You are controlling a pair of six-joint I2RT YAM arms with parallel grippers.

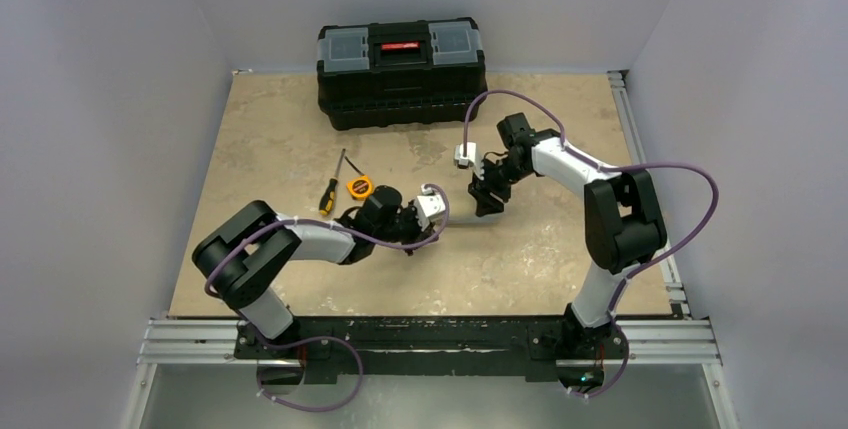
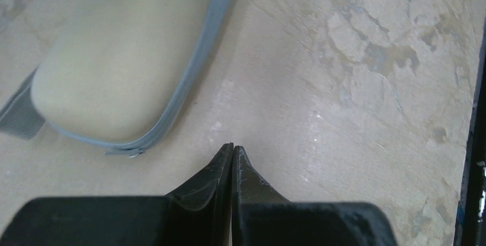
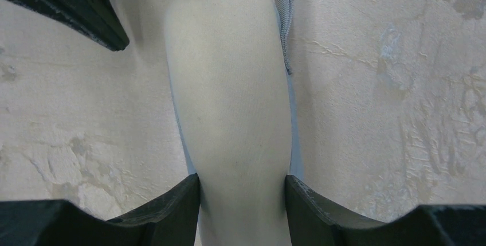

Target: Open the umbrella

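The umbrella (image 3: 229, 85) lies flat on the table (image 2: 344, 85), folded inside its cream sleeve (image 2: 120, 57), which has a grey-blue trim (image 2: 200, 57) along its edge.

The left gripper (image 2: 233, 148) is pinched fully together, its 2 fingertips touching with nothing between them. It sits low over the bare table just beside the sleeve's rounded end. In the left wrist view that end lies ahead and to the left of the tips, apart from them.

The right gripper (image 3: 242, 186) holds the umbrella. Its 2 fingers (image 3: 172, 211) press against either side of the sleeve at a middling width. From there the sleeve runs away from the wrist camera, and its rounded end reaches close to the left gripper's black fingers (image 3: 86, 11) in the top-left corner of that view.

From above, the 2 grippers face each other near the table's middle, but the umbrella is hard to make out against the beige top. A black toolbox (image 1: 402, 74) stands at the far edge, and a screwdriver (image 1: 330, 191) lies just beyond the left arm.
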